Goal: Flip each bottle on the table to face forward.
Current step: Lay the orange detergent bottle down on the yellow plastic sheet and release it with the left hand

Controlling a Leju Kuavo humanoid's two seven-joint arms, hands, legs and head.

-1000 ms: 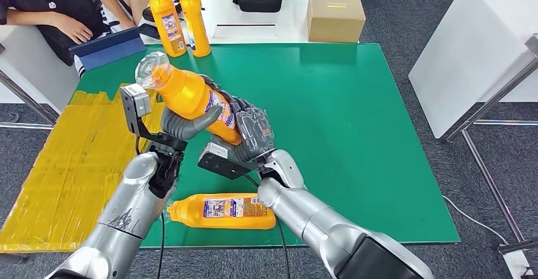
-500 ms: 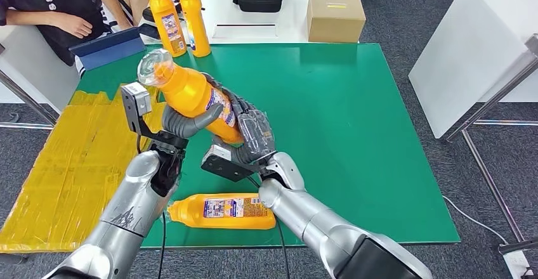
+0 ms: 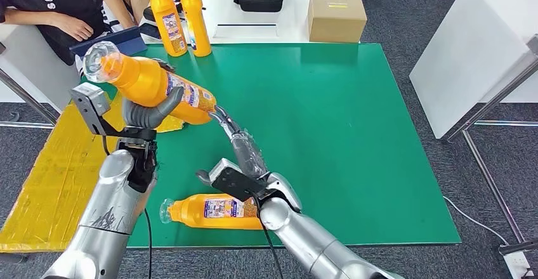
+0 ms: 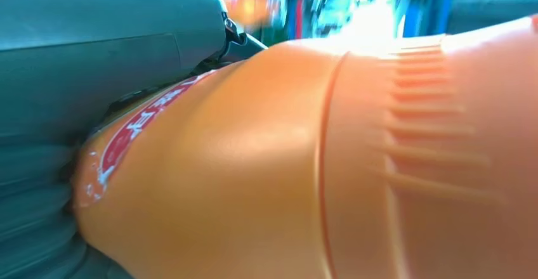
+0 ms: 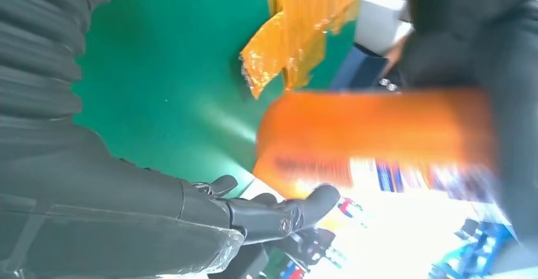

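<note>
One orange bottle (image 3: 149,84) is clamped in my left hand (image 3: 144,115), tilted above the green surface (image 3: 355,133); my right hand (image 3: 244,152), fingers apart, is empty just beside its base. I should set it down, label forward.

left hand (image 3: 147,115) holds tilted bottle (image 3: 152,84); right hand (image 3: 240,144) apparently empty, outstretched

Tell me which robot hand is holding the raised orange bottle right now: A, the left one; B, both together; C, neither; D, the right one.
A: the left robot hand grips the raised bottle alone, while the right robot hand is stretched out open below its base, apart from it.
</note>
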